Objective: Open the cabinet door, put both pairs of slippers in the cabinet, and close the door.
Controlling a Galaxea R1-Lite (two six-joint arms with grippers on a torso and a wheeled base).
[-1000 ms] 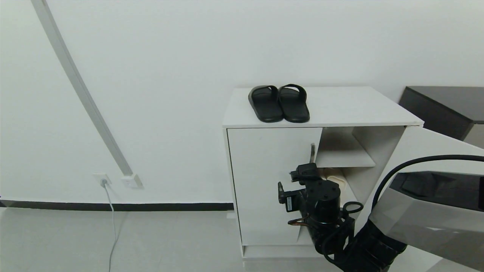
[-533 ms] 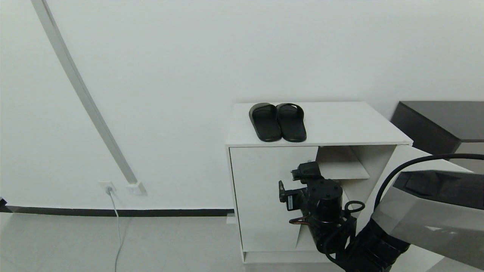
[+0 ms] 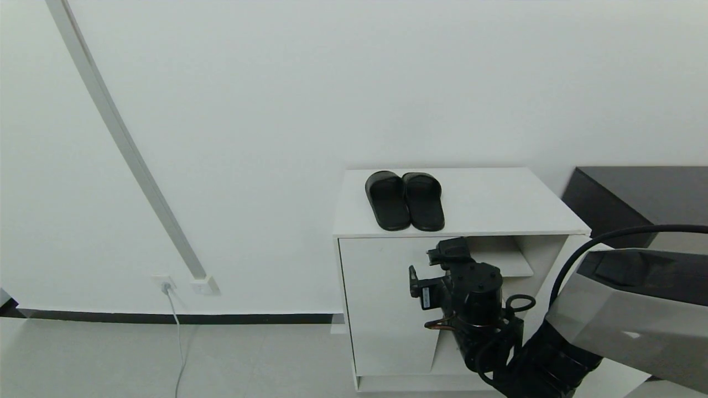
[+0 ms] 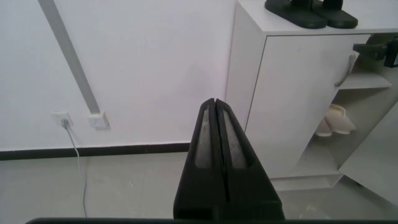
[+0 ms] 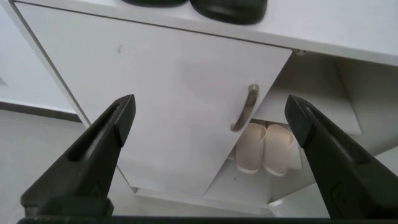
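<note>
In the head view a white cabinet (image 3: 498, 202) stands against the wall, with a pair of black slippers (image 3: 405, 200) side by side on the left part of its top. Its left door (image 3: 381, 298) is shut. The right half stands open and shows a shelf (image 3: 498, 264), but the right arm's wrist (image 3: 470, 298) covers the lower compartment and leaves its own fingers in view. A dark piece of furniture (image 3: 636, 193) is cut off at the right edge. In the left wrist view the left gripper (image 4: 216, 143) hangs well apart from the cabinet, its two fingers pressed together on nothing. Beyond it the black slippers are cropped by the frame. A pair of beige slippers (image 4: 333, 119) sits low inside the open half, partly behind the shut door's edge, and the open door (image 4: 376, 155) is partly in frame. In the right wrist view the right gripper (image 5: 211, 155) faces the shut door with its fingers spread wide apart and empty. The door handle (image 5: 244, 111) lies between them, farther off and untouched. The beige slippers stand just past the handle, and the black pair is cropped to its front edges.
</note>
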